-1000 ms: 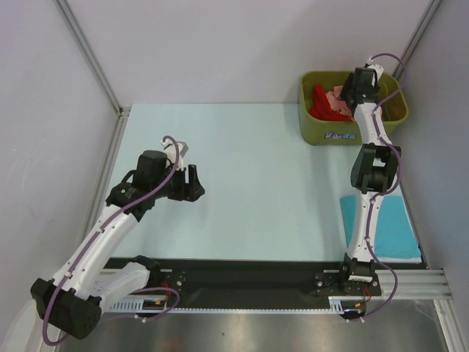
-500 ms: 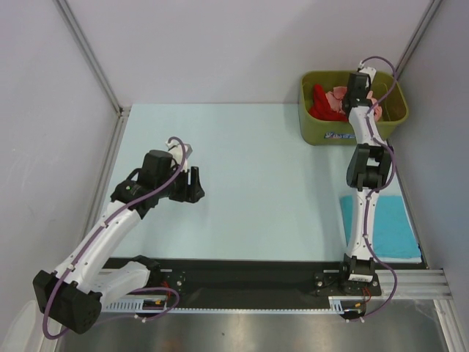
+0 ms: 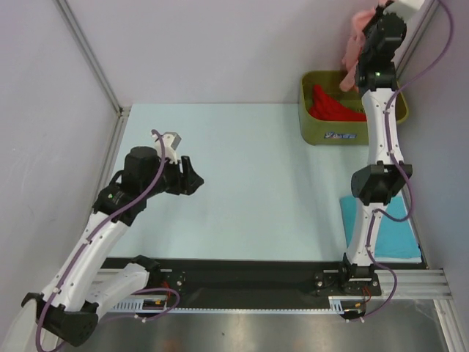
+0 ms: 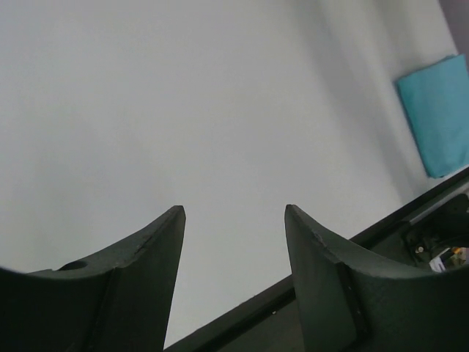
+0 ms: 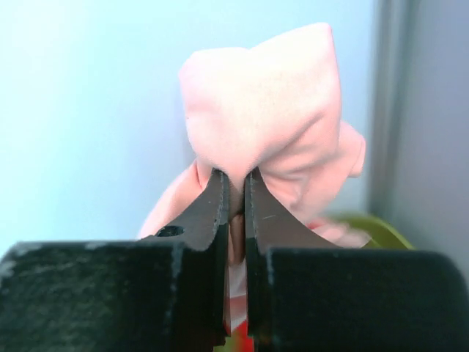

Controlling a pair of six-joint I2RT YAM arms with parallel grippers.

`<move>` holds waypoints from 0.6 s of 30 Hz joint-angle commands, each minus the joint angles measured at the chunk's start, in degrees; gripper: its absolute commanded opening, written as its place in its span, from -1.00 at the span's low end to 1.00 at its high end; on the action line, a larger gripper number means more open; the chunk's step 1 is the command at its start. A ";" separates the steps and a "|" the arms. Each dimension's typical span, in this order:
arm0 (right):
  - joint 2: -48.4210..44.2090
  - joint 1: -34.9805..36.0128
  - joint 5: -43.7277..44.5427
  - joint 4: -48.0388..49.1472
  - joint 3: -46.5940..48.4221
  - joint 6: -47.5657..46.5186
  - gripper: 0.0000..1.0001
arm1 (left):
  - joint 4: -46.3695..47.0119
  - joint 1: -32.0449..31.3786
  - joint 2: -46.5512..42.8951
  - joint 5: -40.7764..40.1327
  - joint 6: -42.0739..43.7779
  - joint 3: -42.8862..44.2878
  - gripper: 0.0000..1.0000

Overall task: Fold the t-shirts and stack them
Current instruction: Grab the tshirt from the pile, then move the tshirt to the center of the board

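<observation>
Right gripper (image 5: 234,176) is clamped tight on the salmon-pink t-shirt (image 5: 271,95), raised above the olive-green tub (image 3: 316,134), fabric bunched over the fingertips and dangling toward the tub. The bright red t-shirt (image 3: 330,108) lies heaped inside the tub, at its left side. The turquoise-blue t-shirt (image 3: 399,227) lies flat on the table (image 3: 256,169), well apart from the tub on its near side. Left gripper (image 3: 192,176) hangs far to the tub's left, jaws spread, nothing between them
</observation>
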 commanded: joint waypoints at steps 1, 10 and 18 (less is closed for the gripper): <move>-13.42 7.88 -0.83 10.40 0.63 -0.10 -1.00 | 0.86 0.24 -5.64 1.94 -3.65 0.50 0.25; -35.13 24.31 -2.04 0.66 -21.85 6.46 -0.82 | -6.77 0.24 -16.55 -2.19 -8.49 1.11 0.63; -52.89 34.08 -16.34 -17.19 -66.62 25.55 0.90 | -16.54 0.24 -18.23 -5.53 -9.81 8.23 0.93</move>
